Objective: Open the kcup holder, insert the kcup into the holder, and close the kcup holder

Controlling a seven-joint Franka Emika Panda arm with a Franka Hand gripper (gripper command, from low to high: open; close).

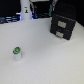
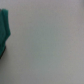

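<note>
Exterior view: pale table (image 1: 45, 60) bears kcup (image 1: 17, 52) and kcup holder (image 1: 63, 25); gripper state unclear.

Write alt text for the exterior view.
A small white kcup with a green top stands alone on a pale table. The black kcup holder sits shut toward the exterior view's right, well apart from it.

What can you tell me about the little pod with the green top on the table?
The pod is a small white cup with a round green top. It stands upright and alone on the pale table, toward the exterior view's left, well apart from the black drawer box at the upper right. Nothing touches it but the table. The picture is too blurry to tell its material or any print.
</note>
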